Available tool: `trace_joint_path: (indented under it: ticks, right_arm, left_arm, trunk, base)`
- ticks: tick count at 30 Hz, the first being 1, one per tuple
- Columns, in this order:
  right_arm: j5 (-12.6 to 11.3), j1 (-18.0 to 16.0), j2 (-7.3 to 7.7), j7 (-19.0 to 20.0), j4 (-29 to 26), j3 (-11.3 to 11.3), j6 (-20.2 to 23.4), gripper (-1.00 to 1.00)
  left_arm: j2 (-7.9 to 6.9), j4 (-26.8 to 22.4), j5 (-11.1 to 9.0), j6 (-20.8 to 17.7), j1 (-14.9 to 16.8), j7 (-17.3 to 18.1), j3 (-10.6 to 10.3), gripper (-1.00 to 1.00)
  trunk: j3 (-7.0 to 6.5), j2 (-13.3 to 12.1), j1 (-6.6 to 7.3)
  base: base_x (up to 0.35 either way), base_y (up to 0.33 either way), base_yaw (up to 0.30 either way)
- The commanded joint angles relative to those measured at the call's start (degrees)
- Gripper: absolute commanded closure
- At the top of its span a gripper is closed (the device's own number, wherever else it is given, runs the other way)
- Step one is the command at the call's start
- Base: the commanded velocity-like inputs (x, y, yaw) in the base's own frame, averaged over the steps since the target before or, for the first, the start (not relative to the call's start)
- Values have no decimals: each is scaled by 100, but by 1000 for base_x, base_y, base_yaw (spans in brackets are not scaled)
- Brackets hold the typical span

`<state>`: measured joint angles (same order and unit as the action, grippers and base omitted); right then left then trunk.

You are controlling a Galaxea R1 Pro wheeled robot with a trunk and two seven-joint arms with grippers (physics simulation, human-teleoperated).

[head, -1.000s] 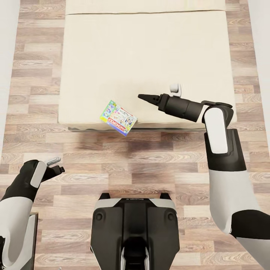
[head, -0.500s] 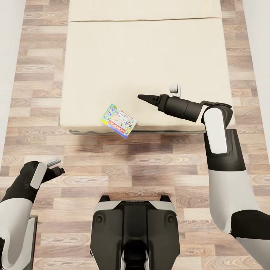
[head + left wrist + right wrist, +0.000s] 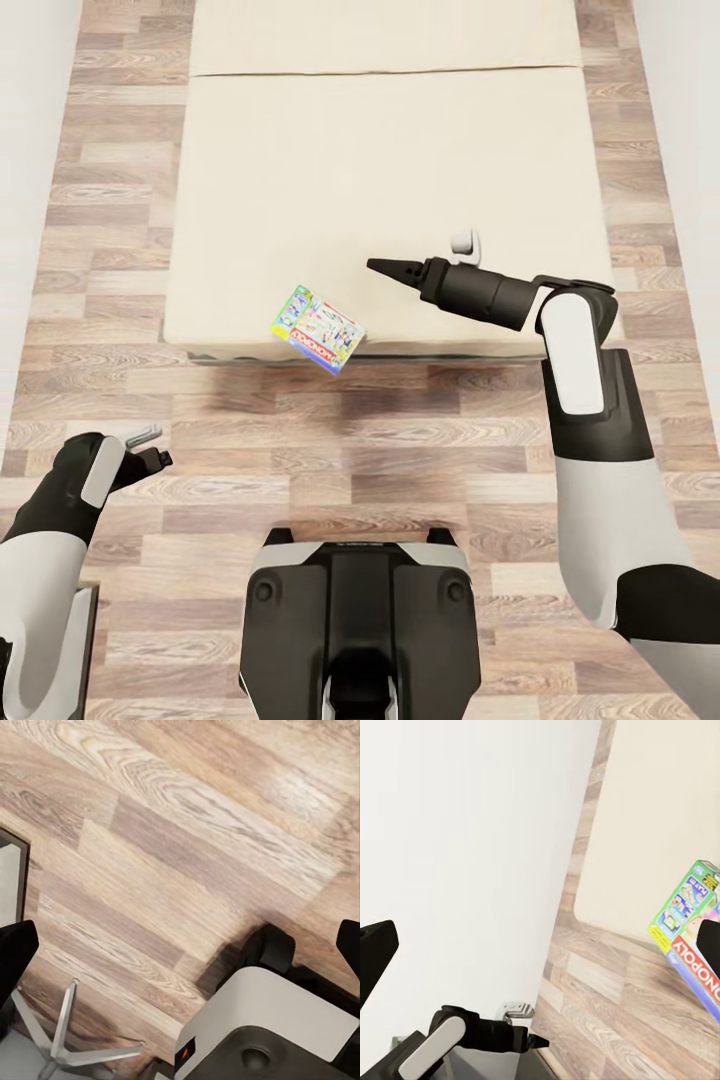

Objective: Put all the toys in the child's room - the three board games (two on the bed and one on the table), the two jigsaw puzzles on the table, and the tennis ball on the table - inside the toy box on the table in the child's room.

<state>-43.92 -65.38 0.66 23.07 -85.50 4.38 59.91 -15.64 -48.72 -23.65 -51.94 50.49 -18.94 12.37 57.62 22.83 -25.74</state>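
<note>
A green-bordered board game (image 3: pixel 316 327) with a red logo lies askew at the bed's near edge, one corner hanging past the cream mattress (image 3: pixel 380 170). My right gripper (image 3: pixel 382 265) hovers over the mattress just right of that box, pointing left. In the right wrist view the same board game (image 3: pixel 690 937) sits off to one side, and the right gripper (image 3: pixel 544 945) is open and empty. My left gripper (image 3: pixel 152 455) hangs low over the floor at the near left. In the left wrist view the left gripper (image 3: pixel 184 945) is open with nothing in it.
Wood-plank floor (image 3: pixel 400 440) runs between the bed and my base (image 3: pixel 355 620). White walls flank the bed on both sides. A grey edge (image 3: pixel 88 620) sits by my left arm, and a star-shaped chair foot (image 3: pixel 64 1042) stands beside the base.
The whole head view has shifted, so the bed sits lower and slightly smaller in the picture. Both arms keep their poses and the board game stays put on the bed.
</note>
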Motion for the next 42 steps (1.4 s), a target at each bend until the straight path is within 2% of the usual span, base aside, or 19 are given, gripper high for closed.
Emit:
trace_joint_path:
  ticks: [1,10,20,42]
  right_arm:
    - [59,-1,3,58,1,1,9,-100]
    - [66,7,-1,58,6,1,9,-100]
    - [68,8,3,58,23,4,4,-100]
    - [73,90,-4,-36,26,26,-3,-100]
  left_arm:
    - [0,-6,-61,-18,-2,-49,3,-100]
    - [0,-6,-61,-3,-17,-49,3,-100]
    - [1,-6,-65,379,-121,-48,-4,-100]
    - [0,-6,-69,422,-215,-51,2,-100]
  trunk:
    - [-4,9,-4]
    - [-90,9,-4]
    - [-185,9,-4]
    - [-395,9,-4]
  base:
    - [0,0,0]
    - [0,0,0]
    - [0,0,0]
    - [0,0,0]
